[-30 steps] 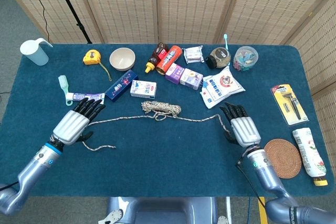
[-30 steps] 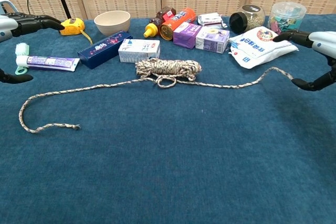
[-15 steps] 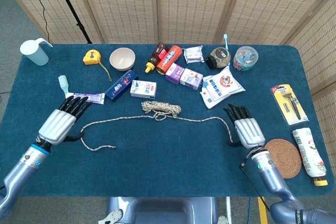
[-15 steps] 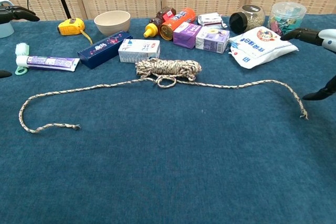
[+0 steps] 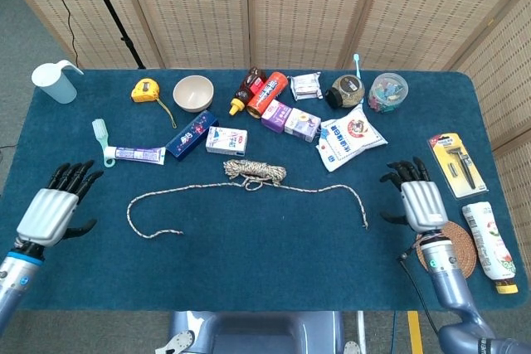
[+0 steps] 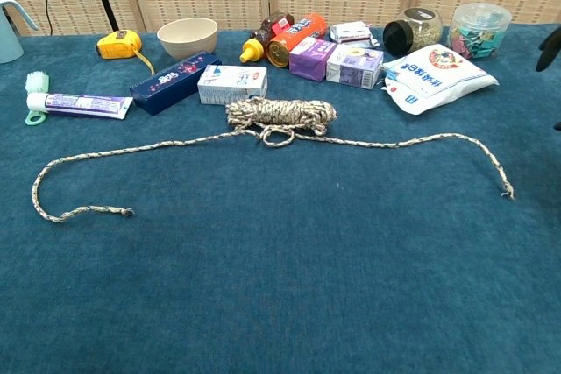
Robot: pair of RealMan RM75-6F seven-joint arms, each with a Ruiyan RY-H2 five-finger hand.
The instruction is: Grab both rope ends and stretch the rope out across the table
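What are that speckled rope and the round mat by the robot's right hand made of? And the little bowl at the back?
The rope looks like braided synthetic or cotton cord, matte, with flecked white and brown strands and frayed tips. The round mat seems to be woven or coiled fibre, brown, with faint concentric rings. The bowl looks like smooth cream plastic or ceramic; the views cannot settle which.

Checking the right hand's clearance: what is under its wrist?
A round woven coaster lies partly under the right hand's wrist; the covered part is hidden.
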